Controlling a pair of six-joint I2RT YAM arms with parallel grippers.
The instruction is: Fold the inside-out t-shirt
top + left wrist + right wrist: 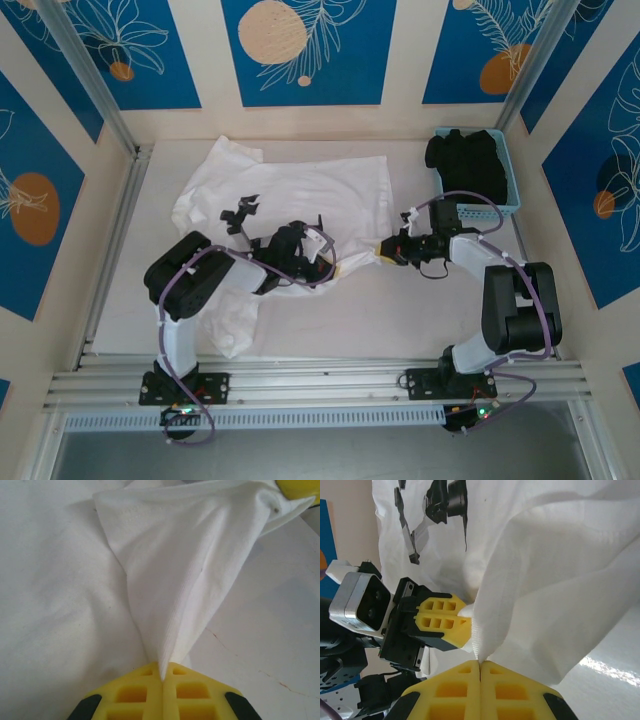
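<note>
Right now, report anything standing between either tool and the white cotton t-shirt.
Nothing visible does. The left tool and the right tool are each shut directly on a fold of the wrinkled white cotton t-shirt.

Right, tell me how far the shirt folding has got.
Done: nothing folded; the t-shirt lies spread and wrinkled. In hand: left gripper and right gripper are both shut on a stitched edge, cloth taut between them. Left: all the folds.
</note>
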